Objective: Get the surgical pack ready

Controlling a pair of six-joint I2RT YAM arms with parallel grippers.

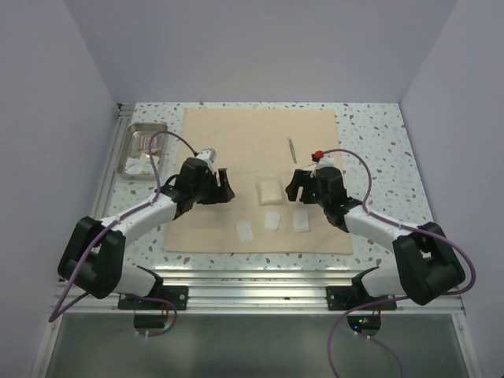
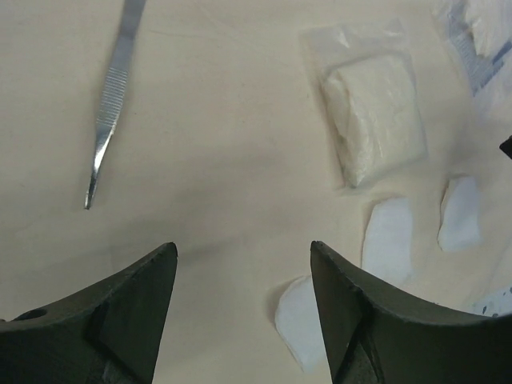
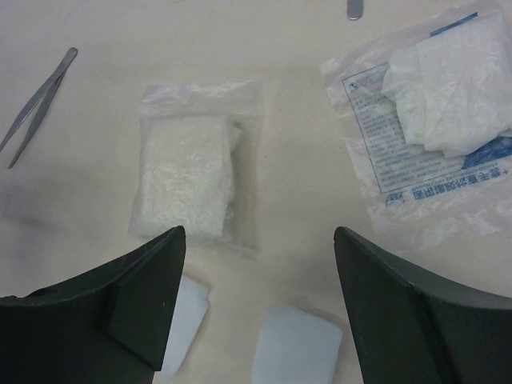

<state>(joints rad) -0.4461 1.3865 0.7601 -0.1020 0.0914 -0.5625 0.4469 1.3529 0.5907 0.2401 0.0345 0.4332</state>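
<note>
The tan cloth wrap (image 1: pixel 236 138) lies spread flat on the table. On it are a bagged gauze wad (image 1: pixel 269 190), three small white pads (image 1: pixel 272 220) in a row, and steel tweezers (image 1: pixel 291 150). My left gripper (image 1: pixel 223 189) is open and empty, just left of the gauze. My right gripper (image 1: pixel 294 189) is open and empty, just right of it. In the left wrist view, the left gripper (image 2: pixel 242 246) hovers over bare cloth with a pad (image 2: pixel 300 320) by its right finger. In the right wrist view, the right gripper (image 3: pixel 258 230) is above a pad (image 3: pixel 296 344), with the gauze (image 3: pixel 190 180) ahead.
A small steel tray (image 1: pixel 128 146) stands off the cloth at the far left with a white packet (image 1: pixel 142 165) in it. A printed plastic packet of white dressing (image 3: pixel 432 104) lies on the cloth by my right gripper. Grey walls enclose the table.
</note>
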